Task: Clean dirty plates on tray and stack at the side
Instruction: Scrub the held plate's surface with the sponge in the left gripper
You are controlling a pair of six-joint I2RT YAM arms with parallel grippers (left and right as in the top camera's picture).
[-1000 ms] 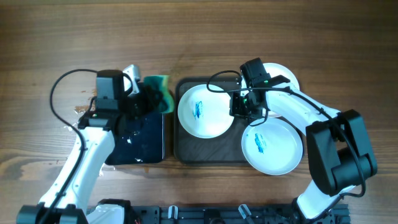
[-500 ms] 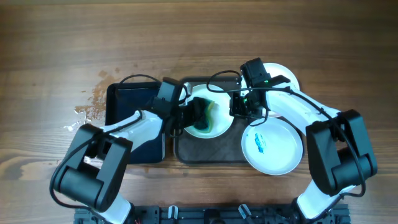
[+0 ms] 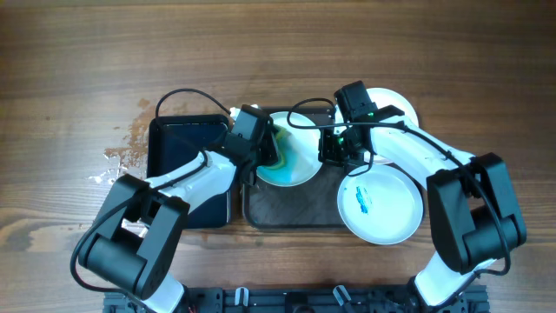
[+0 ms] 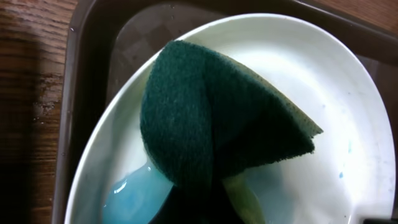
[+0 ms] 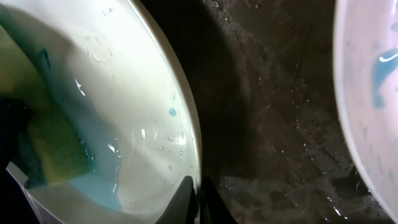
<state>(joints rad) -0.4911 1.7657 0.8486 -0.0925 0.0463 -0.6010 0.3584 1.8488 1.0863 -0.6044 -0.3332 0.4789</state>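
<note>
**Sponge carried to the upper-left rim of the centre plate**

In the overhead view the left tool [image 3: 263,148] is seen at the upper-left edge of the centre plate [image 3: 300,165]. This plate lies on the tray [image 3: 291,213] in the middle of the frame. The tool is closed on a green sponge [image 4: 217,124], which is shown folded and pressed onto the plate in the left wrist view. Half a second earlier, tool and sponge were placed over the middle of that plate. A second earlier they were held over the black tray [image 3: 187,178] at the left of the frame. The blue smear then seen at the plate's centre has been spread into a pale teal wash. A pool of blue liquid [image 4: 127,193] is gathered at the lower left of the left wrist view.

The right tool [image 5: 198,198] is clamped on the right rim of the same plate, with one finger set on each side of the rim. Its place is unchanged across the frames.

The lower-right plate [image 3: 387,209] is laid across the tray's right edge, and a blue smear is kept at its centre. The upper-right plate [image 3: 398,103] is largely hidden beneath the right arm. Wet marks are seen on the bench [image 3: 87,52] beside the black tray's upper-left corner.
</note>
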